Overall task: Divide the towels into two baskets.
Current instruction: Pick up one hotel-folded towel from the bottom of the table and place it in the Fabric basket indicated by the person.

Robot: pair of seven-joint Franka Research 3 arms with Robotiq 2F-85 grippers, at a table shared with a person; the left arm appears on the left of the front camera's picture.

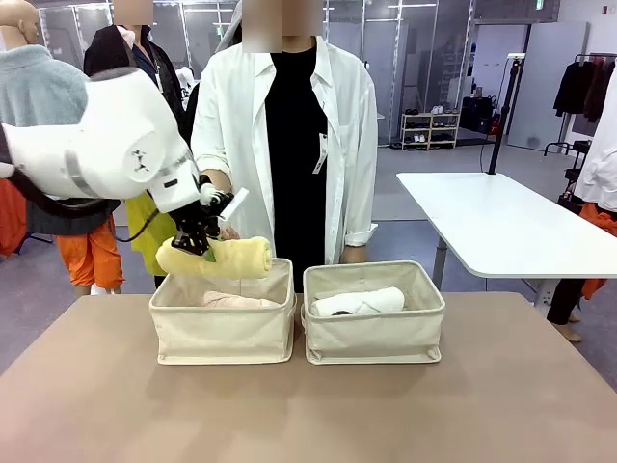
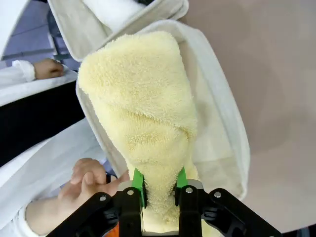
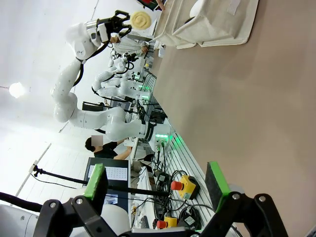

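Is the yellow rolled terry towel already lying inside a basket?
No, the yellow rolled terry towel hangs above the left beige canvas basket, clamped in the left gripper.

Counting it up: two beige baskets side by side, the left basket [image 1: 222, 330] and the right basket [image 1: 374, 328]. Three towels visible, one yellow towel [image 1: 217, 258], one pale pink towel [image 1: 239, 301] and one white towel [image 1: 359, 302]. Also two robot arms, and one person [image 1: 289, 145] at the table.
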